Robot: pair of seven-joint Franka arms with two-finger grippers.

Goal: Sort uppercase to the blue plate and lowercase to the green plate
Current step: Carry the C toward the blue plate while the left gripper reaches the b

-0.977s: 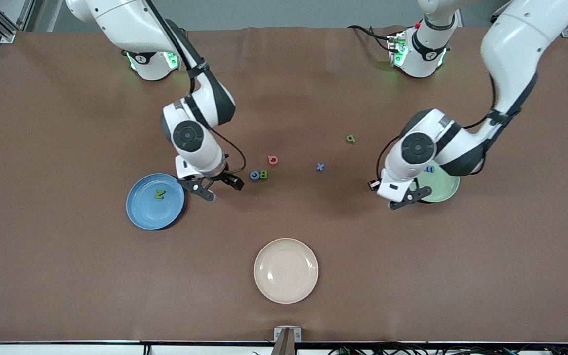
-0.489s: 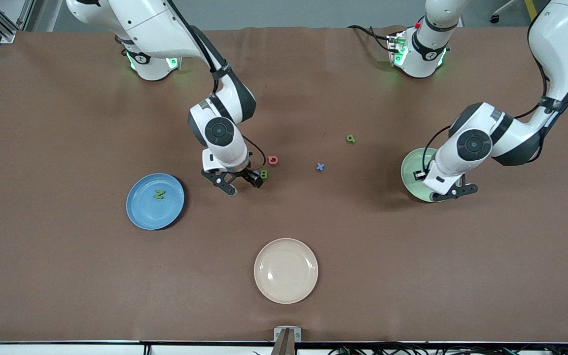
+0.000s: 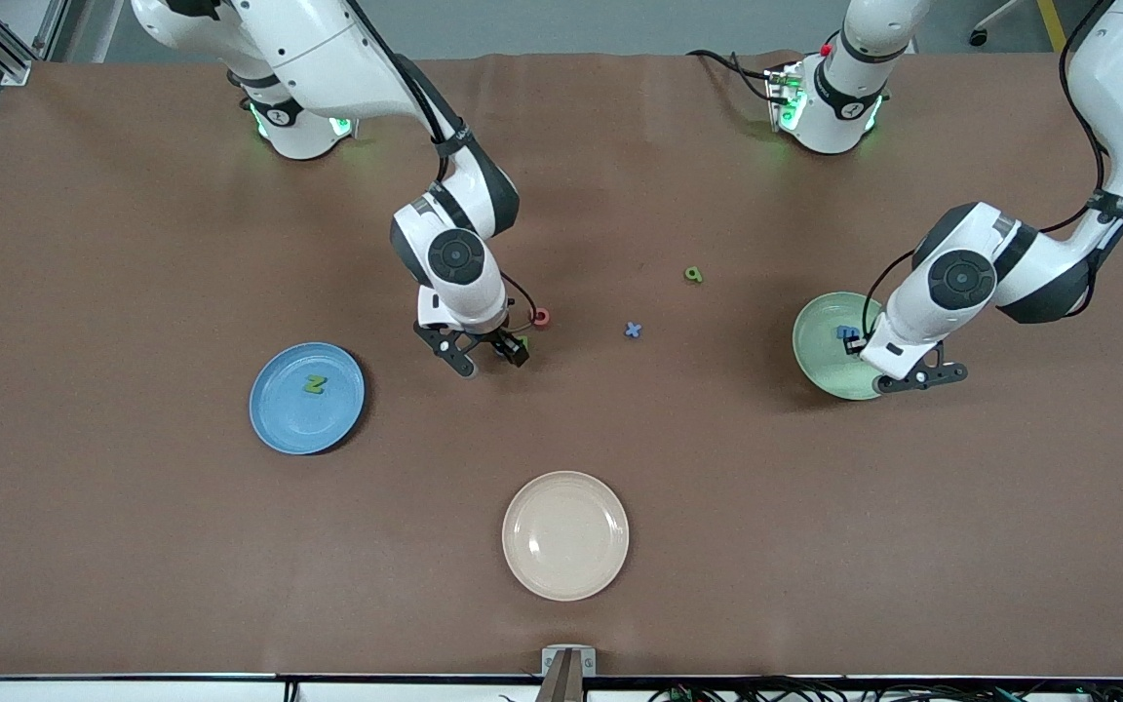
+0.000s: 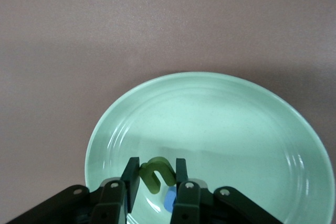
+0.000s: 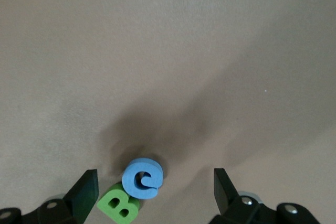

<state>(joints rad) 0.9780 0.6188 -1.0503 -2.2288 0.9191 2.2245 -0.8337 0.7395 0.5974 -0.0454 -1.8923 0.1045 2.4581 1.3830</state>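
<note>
Right claw (image 3: 486,355), jaws spread wide, hangs over blue G (image 5: 143,178) and touching green B (image 5: 119,204) on the bench; left claw (image 4: 153,178), clenched on olive u (image 4: 156,173), over green plate (image 3: 815,366).

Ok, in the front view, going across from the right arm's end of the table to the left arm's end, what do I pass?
Blue plate → right gripper → red Q → blue x → olive q → green plate.
</note>
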